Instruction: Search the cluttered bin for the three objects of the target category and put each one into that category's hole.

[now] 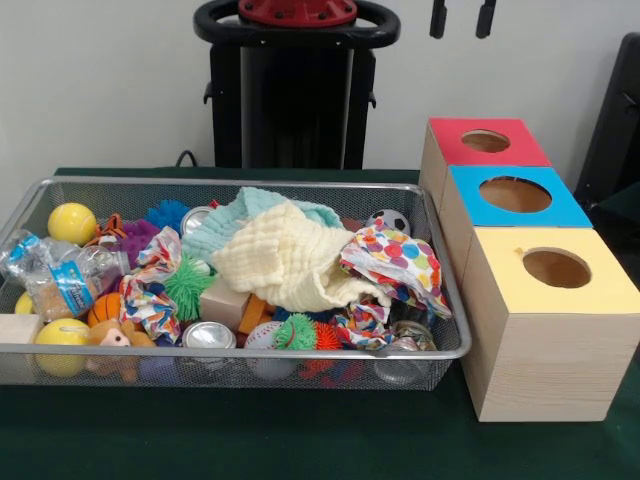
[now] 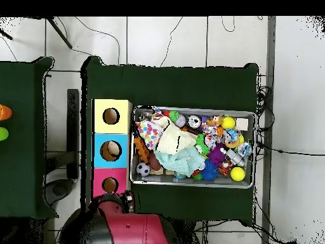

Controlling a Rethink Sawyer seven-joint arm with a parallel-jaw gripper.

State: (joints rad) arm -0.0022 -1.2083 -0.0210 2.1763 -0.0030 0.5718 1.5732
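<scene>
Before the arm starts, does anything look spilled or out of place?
Nothing is spilled. The wire bin is messy: a cream cloth and polka-dot cloth cover toys. All three boxes stand in line, upright.

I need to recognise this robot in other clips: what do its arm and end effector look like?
The end effector shows only as two dark, flat, straight tips. The arm seen from overhead is red-pink with a black rounded part; the front view shows a black ring with a red centre.

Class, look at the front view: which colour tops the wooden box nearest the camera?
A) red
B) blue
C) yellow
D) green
C: the yellow-topped box stands nearest, with the blue-topped box behind it and the red-topped box farthest back.
</scene>
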